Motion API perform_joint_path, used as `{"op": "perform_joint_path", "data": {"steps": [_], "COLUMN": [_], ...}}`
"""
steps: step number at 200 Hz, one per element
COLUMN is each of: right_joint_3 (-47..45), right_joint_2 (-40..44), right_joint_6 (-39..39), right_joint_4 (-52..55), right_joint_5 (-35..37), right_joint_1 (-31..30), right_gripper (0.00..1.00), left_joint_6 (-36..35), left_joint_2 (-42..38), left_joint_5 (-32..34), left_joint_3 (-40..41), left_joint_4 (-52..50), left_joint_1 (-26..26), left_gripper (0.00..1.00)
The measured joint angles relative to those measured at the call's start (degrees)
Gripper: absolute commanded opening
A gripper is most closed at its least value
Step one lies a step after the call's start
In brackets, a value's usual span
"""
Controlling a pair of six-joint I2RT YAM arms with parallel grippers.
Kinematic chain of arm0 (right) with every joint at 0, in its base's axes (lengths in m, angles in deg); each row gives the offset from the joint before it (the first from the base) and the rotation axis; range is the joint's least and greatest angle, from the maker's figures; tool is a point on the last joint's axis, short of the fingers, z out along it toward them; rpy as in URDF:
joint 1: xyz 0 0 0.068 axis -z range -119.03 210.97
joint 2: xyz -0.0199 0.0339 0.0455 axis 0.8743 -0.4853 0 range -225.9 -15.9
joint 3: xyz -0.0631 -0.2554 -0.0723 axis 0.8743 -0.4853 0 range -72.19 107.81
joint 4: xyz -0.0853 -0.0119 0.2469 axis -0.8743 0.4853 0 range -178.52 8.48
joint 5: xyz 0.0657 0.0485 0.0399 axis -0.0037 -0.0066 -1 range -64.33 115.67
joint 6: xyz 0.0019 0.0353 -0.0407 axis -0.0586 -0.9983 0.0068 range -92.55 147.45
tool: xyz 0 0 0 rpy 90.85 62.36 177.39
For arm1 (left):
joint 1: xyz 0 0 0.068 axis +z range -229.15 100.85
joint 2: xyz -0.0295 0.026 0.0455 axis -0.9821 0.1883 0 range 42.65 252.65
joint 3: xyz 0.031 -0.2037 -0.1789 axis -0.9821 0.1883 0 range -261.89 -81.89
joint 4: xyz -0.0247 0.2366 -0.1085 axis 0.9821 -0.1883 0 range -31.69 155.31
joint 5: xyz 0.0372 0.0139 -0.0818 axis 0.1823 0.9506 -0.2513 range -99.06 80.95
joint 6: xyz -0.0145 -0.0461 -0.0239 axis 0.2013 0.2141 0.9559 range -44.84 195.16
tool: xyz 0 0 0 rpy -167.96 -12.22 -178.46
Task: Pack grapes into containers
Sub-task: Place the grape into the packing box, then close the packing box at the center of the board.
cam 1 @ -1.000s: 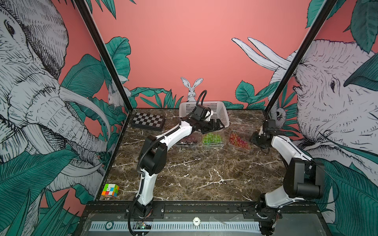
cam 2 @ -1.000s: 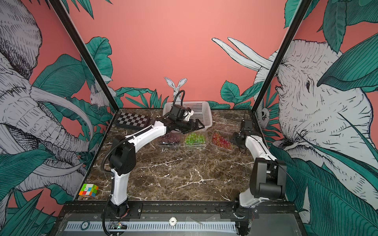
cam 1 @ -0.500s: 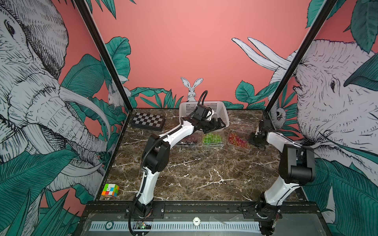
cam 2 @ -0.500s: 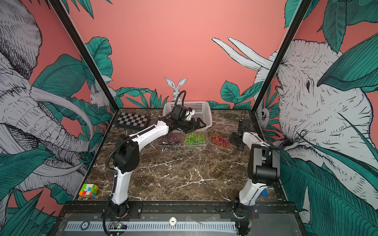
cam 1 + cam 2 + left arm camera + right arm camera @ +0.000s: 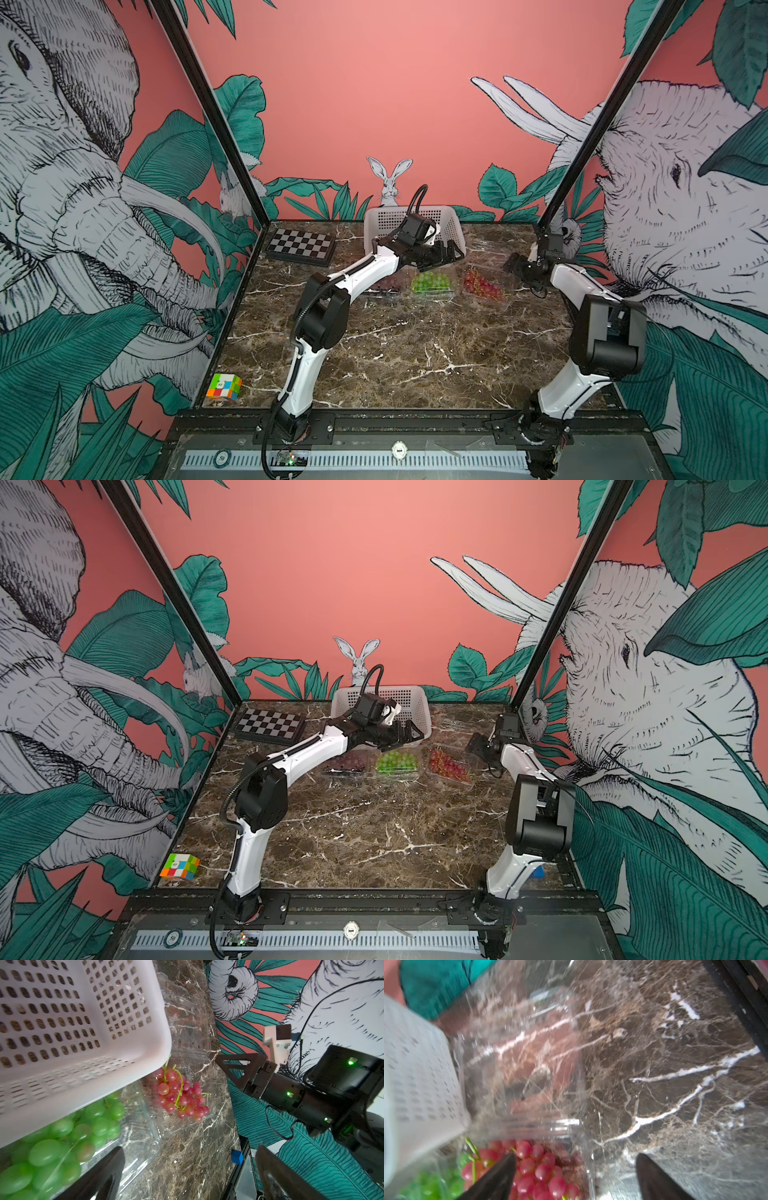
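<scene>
In the three clear containers fronting the white basket lie dark grapes, green grapes and red grapes; left pincer, jaws wide, hangs above the green grapes; right pincer, also wide, beside the red grapes

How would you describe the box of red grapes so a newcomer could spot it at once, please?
Find the white basket at the back wall, under the painted rabbit. Just in front of it, three clear boxes stand in a row. Yours is the box at the right end, the only one holding red grapes; the others hold green grapes and dark grapes.
</scene>
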Motion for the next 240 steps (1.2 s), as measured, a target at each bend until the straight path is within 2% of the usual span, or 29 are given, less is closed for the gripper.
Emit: {"op": "perform_joint_path", "data": {"steps": [38,71,131,189,240], "right_joint_3": [0.9,5.4,14.1,14.3,10.6], "right_joint_2": [-6.4,-14.8,-24.3,-26.1,-23.8], "right_joint_6": [-2.7,-4.2,-6.1,-8.9,-8.8], "right_joint_4": [-8.9,-14.1,-21.8,-29.3,-31.5], "right_joint_5": [-7.8,-15.3,-27.3,-35.5,-37.5], "right_joint_1": [3.3,3.6,4.8,5.2,5.3], "right_gripper": [0.99,0.99,0.98,0.98,0.99], "left_joint_6": [0.2,0.3,0.2,0.1,0.0], "left_joint_2": [0.6,1.0,1.6,2.7,3.8], "left_joint_5": [0.0,0.0,0.3,0.4,0.4], "left_joint_3": [-0.4,-1.2,-3.3,-4.3,-5.2], "left_joint_4": [-0.2,-0.6,-2.3,-3.1,-3.6], "left_joint_1": [-1.5,-1.5,-1.4,-1.4,-1.4], "left_gripper": [0.99,0.99,0.99,0.99,0.99]}}
